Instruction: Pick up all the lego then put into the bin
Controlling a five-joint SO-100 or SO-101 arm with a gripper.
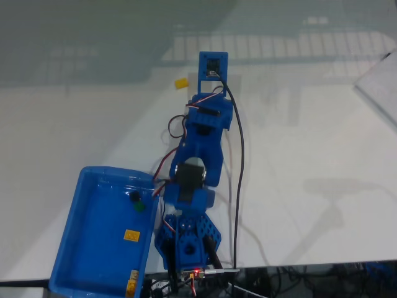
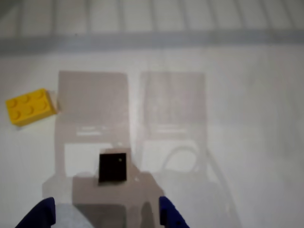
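Wrist view: black lego [image 2: 113, 167] lies just ahead of the parted claw [image 2: 107, 213] (yellow lego [image 2: 30, 106] off left).

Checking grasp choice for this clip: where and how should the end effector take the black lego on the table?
Grip the black lego across its two opposite side faces, coming down from above at a slant. It lies flat and square-on in the wrist view, just ahead of the open end effector, with bare table beside it.
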